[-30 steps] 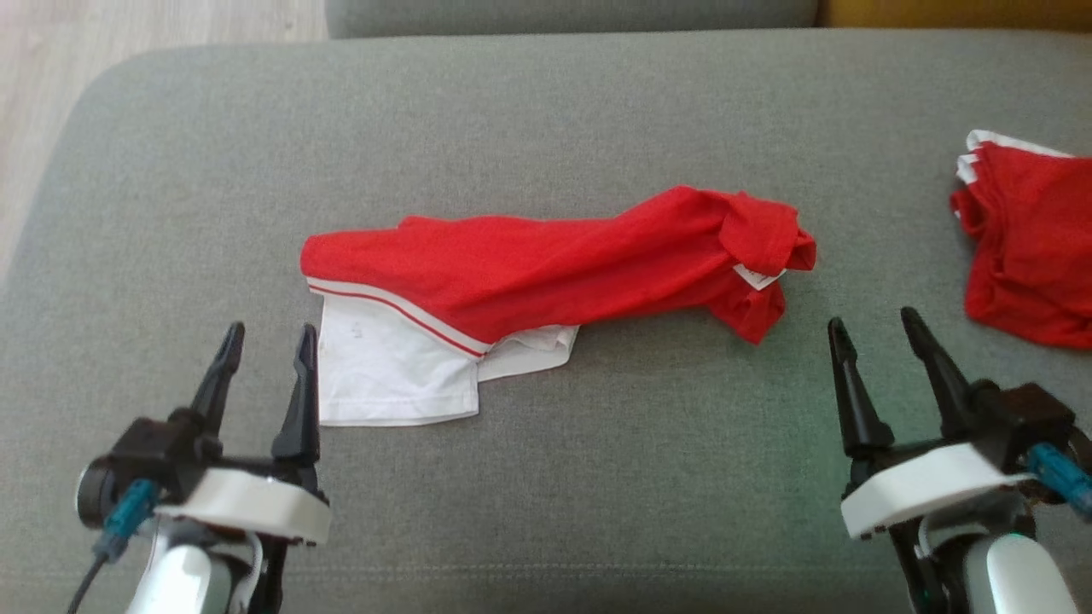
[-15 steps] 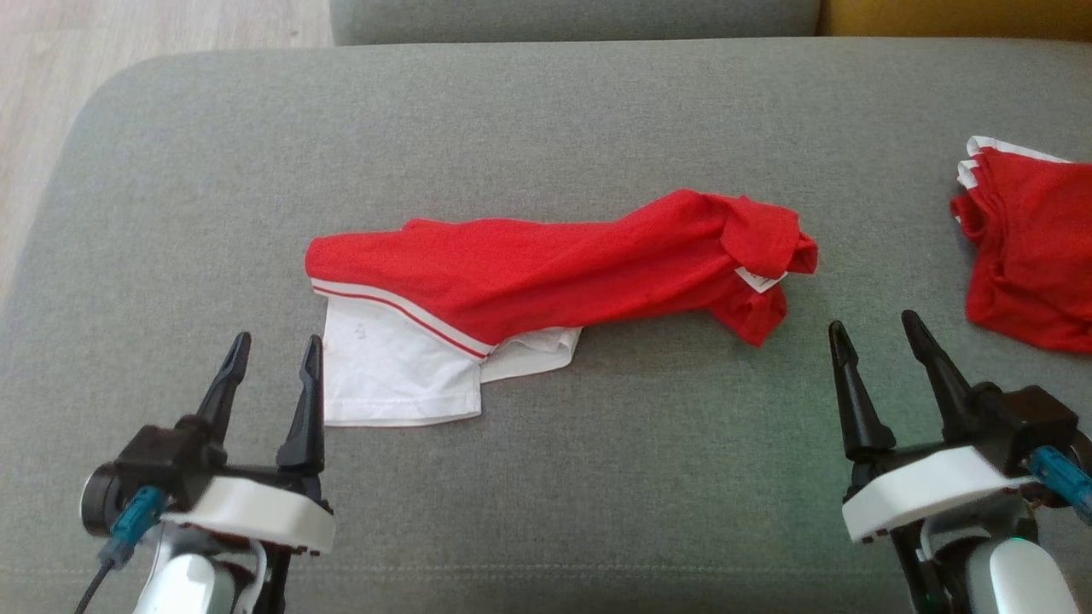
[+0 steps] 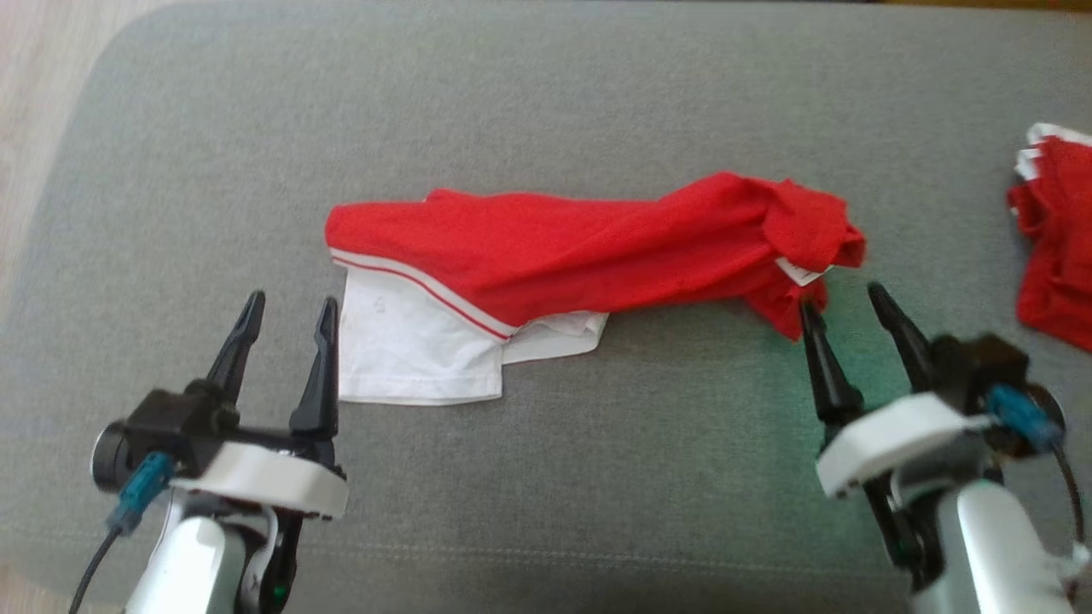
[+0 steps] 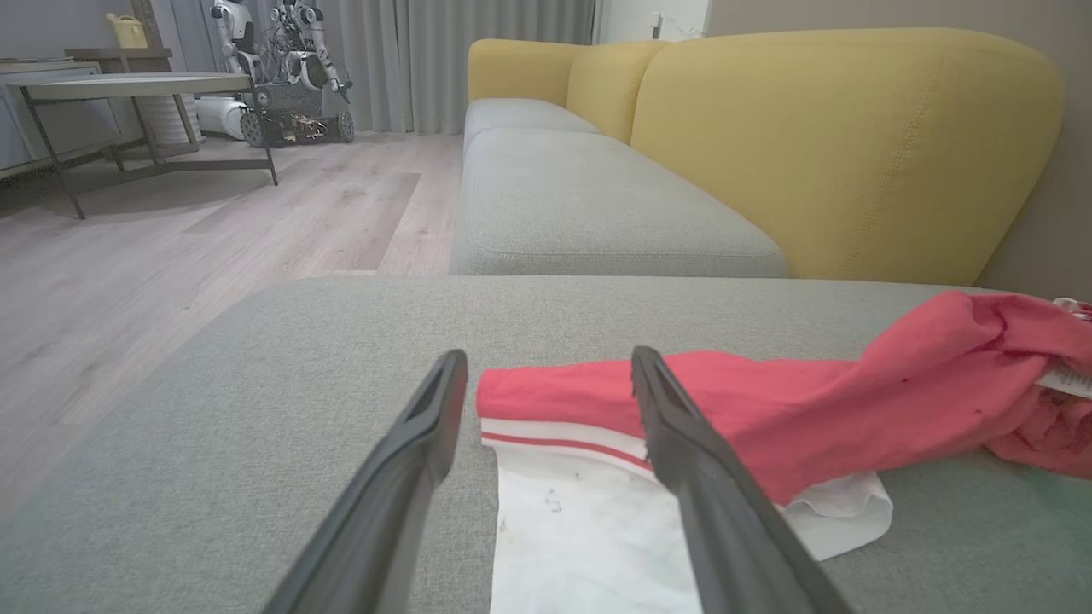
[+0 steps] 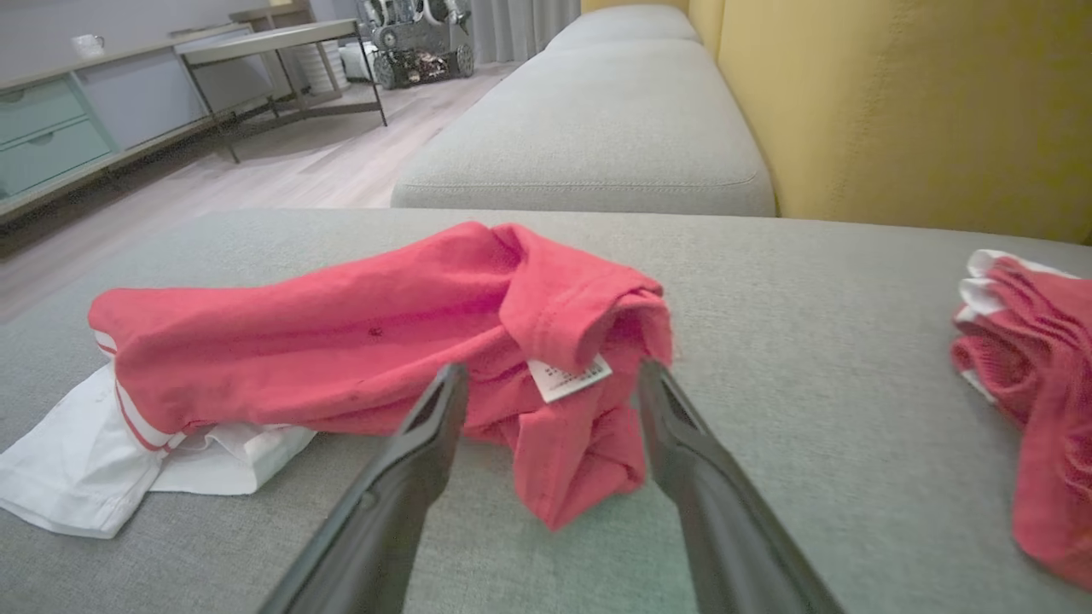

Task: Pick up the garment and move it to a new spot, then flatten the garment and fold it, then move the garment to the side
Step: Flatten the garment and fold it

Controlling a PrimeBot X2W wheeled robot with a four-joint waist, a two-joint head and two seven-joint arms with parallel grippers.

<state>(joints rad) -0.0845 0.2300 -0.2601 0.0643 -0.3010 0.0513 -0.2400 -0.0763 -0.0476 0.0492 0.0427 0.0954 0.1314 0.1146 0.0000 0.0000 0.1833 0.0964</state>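
Note:
A crumpled red and white garment [image 3: 580,256] lies stretched across the middle of the grey cushion [image 3: 546,111], white part at its left end, bunched red end with a tag at its right. My left gripper [image 3: 290,305] stands open just left of the white part [image 4: 580,546], touching nothing. My right gripper [image 3: 840,297] is open, its fingertips close in front of the bunched red end [image 5: 572,341], nothing between them. In the left wrist view my left gripper [image 4: 546,367] frames the garment's left edge.
A second red and white garment [image 3: 1054,230] lies at the cushion's right edge, also in the right wrist view [image 5: 1032,375]. A yellow sofa back [image 4: 845,145] rises behind. Wooden floor [image 4: 171,247] and a table [image 4: 136,85] lie off the left.
The camera has shifted, so the whole picture moved. My right gripper has advanced toward the garment's bunched red end. The left gripper has moved slightly forward. The garment lies as before.

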